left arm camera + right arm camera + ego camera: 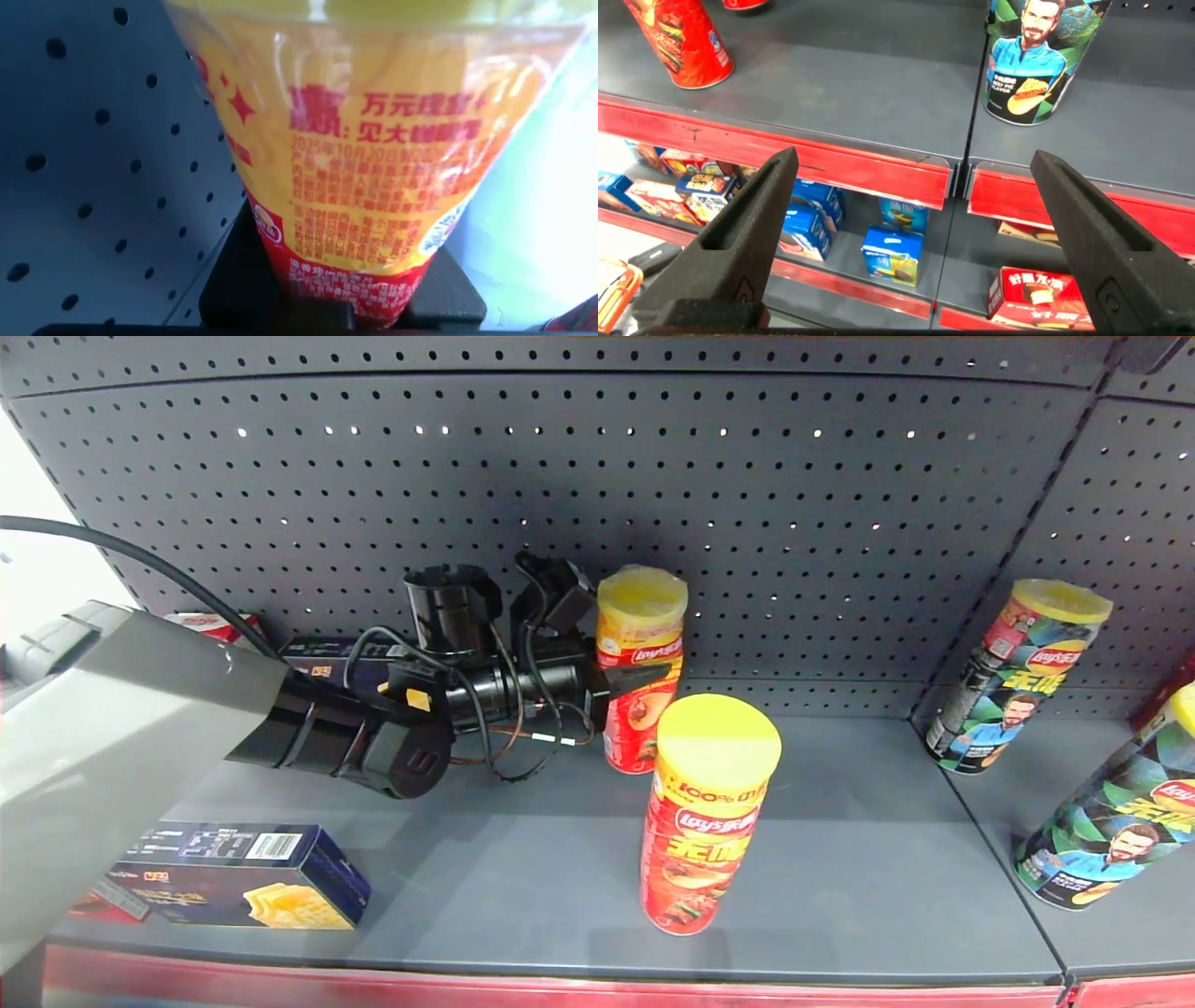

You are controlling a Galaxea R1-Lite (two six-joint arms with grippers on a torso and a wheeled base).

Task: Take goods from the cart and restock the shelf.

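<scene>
The rear can [640, 611], clamped by the left tool [640, 678], could be tipped at release onto the front can [707, 812] at five o'clock.

The grey-and-black left arm [140, 709] enters the head view from 9 o'clock and points toward 3 o'clock. Its black two-finger left gripper [644, 678] is clamped on a red, yellow-lidded cylindrical chip can [639, 616]. The black right gripper [915, 163] hangs with fingers spread wide.
</scene>
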